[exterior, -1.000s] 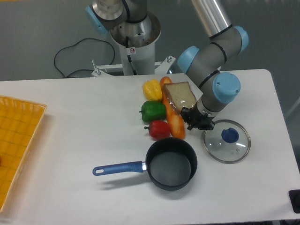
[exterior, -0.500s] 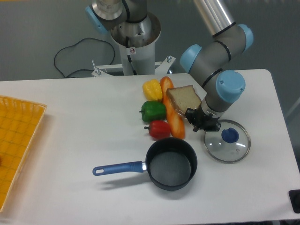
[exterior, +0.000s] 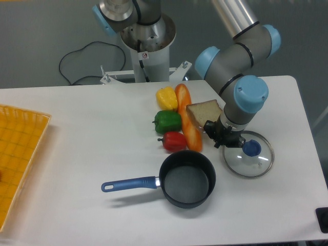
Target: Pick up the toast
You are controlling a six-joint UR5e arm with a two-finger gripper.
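The toast (exterior: 204, 112), a brown slice with a darker crust, lies tilted just right of the long orange loaf (exterior: 187, 121). Its lower right corner runs into the dark fingers of my gripper (exterior: 219, 134), which hangs under the blue-capped wrist (exterior: 249, 94). The gripper looks shut on that corner of the toast. The wrist hides only part of the fingers from the camera.
Yellow (exterior: 166, 98), green (exterior: 167, 121) and red (exterior: 175, 141) peppers sit left of the loaf. A black pot with a blue handle (exterior: 186, 178) stands in front. A glass lid (exterior: 248, 154) lies right below the gripper. An orange basket (exterior: 16, 154) is at the left edge.
The toast has slid right and down off the orange loaf together with the gripper. The loaf's upper end is now uncovered. The wrist has shifted slightly right toward the glass lid.
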